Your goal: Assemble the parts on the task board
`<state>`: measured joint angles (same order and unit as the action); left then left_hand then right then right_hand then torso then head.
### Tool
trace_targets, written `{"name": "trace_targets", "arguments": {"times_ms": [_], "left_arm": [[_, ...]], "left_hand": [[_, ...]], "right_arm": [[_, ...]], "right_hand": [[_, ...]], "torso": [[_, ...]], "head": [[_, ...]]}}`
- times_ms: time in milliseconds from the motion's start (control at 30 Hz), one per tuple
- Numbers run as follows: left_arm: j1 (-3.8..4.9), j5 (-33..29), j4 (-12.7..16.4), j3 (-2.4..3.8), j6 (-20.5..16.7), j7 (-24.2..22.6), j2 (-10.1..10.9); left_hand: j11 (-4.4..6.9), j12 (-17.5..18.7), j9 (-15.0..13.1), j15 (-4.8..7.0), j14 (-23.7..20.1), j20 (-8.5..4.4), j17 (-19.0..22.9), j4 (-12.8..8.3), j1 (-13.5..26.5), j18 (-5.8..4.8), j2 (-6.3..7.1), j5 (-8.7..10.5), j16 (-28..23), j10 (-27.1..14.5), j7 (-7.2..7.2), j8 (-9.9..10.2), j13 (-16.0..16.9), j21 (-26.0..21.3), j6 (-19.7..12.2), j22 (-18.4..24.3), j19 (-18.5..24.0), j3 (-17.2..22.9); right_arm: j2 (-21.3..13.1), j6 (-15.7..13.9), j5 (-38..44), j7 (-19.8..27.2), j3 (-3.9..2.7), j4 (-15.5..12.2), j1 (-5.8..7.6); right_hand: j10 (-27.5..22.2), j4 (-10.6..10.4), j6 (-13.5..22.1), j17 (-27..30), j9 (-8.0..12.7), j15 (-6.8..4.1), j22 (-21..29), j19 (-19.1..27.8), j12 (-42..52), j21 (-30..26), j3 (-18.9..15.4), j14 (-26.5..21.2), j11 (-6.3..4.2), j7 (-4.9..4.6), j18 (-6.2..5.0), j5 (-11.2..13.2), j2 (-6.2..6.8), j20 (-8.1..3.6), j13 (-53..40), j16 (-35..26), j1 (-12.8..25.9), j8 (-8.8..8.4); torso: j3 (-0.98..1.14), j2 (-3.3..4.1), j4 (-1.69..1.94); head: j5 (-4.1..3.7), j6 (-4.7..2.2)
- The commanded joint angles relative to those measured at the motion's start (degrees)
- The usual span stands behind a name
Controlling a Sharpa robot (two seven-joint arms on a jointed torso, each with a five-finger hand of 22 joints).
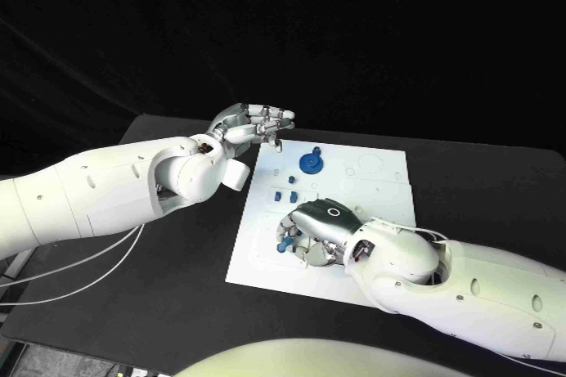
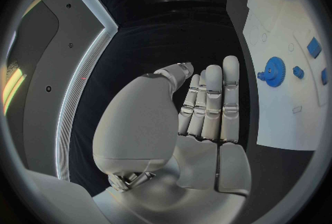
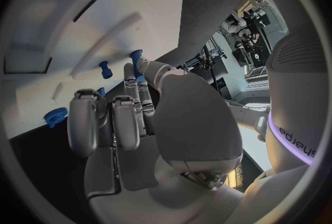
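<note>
Right hand [image 1: 316, 230] on the task board [image 1: 378, 177], apparently pinching a blue part [image 1: 285, 246]; the left hand [image 1: 250, 125], fingers spread and holding nothing, hovers off the far-left corner.

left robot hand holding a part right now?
No: in the left wrist view the left robot hand has its fingers stretched out straight with nothing in them, beside the task board, not over it.

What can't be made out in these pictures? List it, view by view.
- Head view: the right robot hand covers the board beneath it; what its fingers hold is hidden, bar a blue part at its edge.
- Right wrist view: the fingertips meet a blue part; the grip is unclear behind the fingers.
- Left wrist view: the left robot hand hides the table behind; the gear is too small for detail.
</note>
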<state>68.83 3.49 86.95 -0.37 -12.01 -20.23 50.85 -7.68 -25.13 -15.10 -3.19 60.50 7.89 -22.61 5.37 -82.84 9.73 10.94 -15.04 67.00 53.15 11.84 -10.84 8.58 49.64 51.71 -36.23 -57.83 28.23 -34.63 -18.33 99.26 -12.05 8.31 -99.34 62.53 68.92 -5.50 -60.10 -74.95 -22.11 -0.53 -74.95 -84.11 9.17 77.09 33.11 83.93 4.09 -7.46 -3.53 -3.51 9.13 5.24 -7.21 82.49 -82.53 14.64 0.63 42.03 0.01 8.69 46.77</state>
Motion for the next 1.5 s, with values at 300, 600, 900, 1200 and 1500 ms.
{"name": "trace_targets", "arguments": {"times_ms": [300,600,900,1200,1500], "left_arm": [[0.07,-0.2,0.3,0.03,0.8,-0.2,0.0],[0.07,-0.2,0.3,0.03,0.8,-0.2,0.1],[0.07,-0.2,0.3,0.03,0.8,-0.1,0.2],[0.06,-0.2,0.2,0.03,0.9,0.0,0.3],[0.06,-0.2,0.2,-0.05,0.9,0.0,0.6]], "left_hand": [[-0.15,-0.2,0.1,0.07,-0.3,0.11,0.0,-0.4,0.5,0.85,-0.1,-0.17,0.0,-0.4,-0.08,0.1,0.1,-0.2,-0.4,0.1,0.3,0.0],[-0.15,-0.4,0.1,0.07,-0.3,0.12,0.1,-0.4,0.6,0.85,-0.12,-0.17,0.0,-0.5,-0.08,0.1,0.1,-0.2,-0.4,0.1,0.3,0.0],[-0.15,-0.4,0.1,0.07,-0.3,0.12,0.1,-0.4,0.6,0.85,-0.12,-0.17,0.0,-0.5,-0.08,0.1,0.1,-0.2,-0.4,0.1,0.3,0.0],[-0.15,-0.4,0.1,0.07,-0.3,0.12,0.1,-0.4,0.6,0.85,-0.12,-0.17,0.0,-0.5,-0.08,0.1,0.1,-0.2,-0.4,0.1,0.3,0.0],[-0.15,-0.5,0.1,0.07,-0.3,0.12,0.2,-0.4,0.6,0.85,-0.1,-0.17,0.1,-0.6,-0.08,0.1,0.2,-0.3,-0.5,0.1,0.3,0.0]], "right_arm": [[1.2,1.2,5.3,-2.6,0.2,0.0,-0.89],[1.1,0.0,5.5,-2.6,0.3,0.2,-1.1],[0.1,-4.7,5.5,-2.6,0.32,-0.8,-1.26],[-5.8,-15.9,3.5,-0.1,-0.4,-5.4,-1.06],[-18.4,-13.5,-18.2,0.3,-1.1,-9.1,3.28]], "right_hand": [[0.0,0.3,0.3,-0.7,-0.1,-0.08,-9.4,-1.6,-0.6,-0.5,0.1,3.1,-0.15,-0.25,0.82,0.0,0.34,-0.19,-0.1,0.2,1.1,0.12],[-3.5,-0.6,5.5,-0.1,1.2,1.03,-8.8,-1.0,-3.0,-2.4,0.5,2.9,1.23,-1.41,0.49,0.1,3.68,0.73,0.1,-0.1,4.9,-3.42],[-6.7,-0.9,11.5,0.9,2.5,1.35,-7.8,-0.3,-3.5,-5.0,-0.7,2.5,1.59,-1.8,-0.02,-0.7,4.96,1.17,0.2,-0.6,6.1,-7.06],[-11.5,-2.1,15.1,5.1,3.2,1.47,-4.6,1.5,0.0,-12.2,-8.4,1.4,1.78,-1.73,-1.25,0.0,3.5,1.3,-0.2,-3.2,3.8,-8.91],[5.5,-4.8,4.1,-3.8,1.1,-0.84,-10.7,-3.0,13.4,1.9,-8.9,3.9,-1.33,-0.36,1.35,-3.6,3.7,-0.51,-7.3,2.1,5.3,-2.9]], "torso": [[-0.01,-0.03,0.0],[0.0,-0.04,-0.03],[0.06,-0.03,-0.01],[0.03,-0.15,-0.19],[-0.07,-0.3,-0.58]], "head": [[0.0,0.05],[-0.13,0.02],[-0.18,-0.13],[-1.15,-0.77],[-5.43,-2.98]]}}
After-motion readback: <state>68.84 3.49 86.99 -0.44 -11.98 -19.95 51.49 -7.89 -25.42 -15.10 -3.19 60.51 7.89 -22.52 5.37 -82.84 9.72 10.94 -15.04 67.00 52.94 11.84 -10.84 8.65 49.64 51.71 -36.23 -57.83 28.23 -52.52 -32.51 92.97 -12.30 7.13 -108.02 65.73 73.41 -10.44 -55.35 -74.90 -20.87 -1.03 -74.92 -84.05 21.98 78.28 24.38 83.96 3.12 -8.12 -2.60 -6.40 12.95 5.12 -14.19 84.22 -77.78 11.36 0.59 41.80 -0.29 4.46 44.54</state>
